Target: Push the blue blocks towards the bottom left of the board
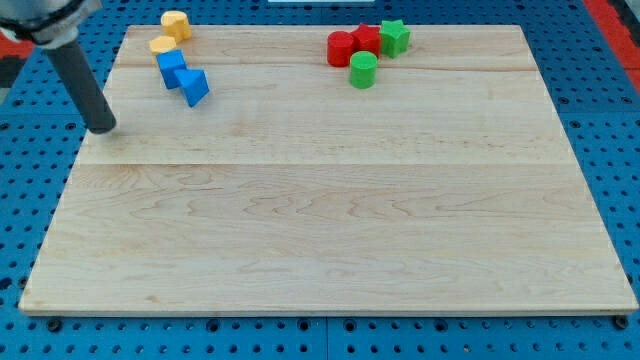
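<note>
tip [103, 128]: at table [300, 230] left edge, left of and below both blue blocks [171, 67] [193, 86], apart
claw: none fitted, no state to tell
step: approach, no contact
next: get above-right of blues, push down-left

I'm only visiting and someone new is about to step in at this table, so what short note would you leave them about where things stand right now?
Tip: my tip rests at the wooden board's left edge, left of and slightly below the blue blocks, touching none.
Blocks: two blue blocks, upper and lower, sit close together near the top left, just below two yellow blocks. Two red blocks, a green star-shaped block and a green cylinder cluster at top right.
Done: nothing visible yet.
Left: push both blue blocks down to the bottom left corner.
</note>
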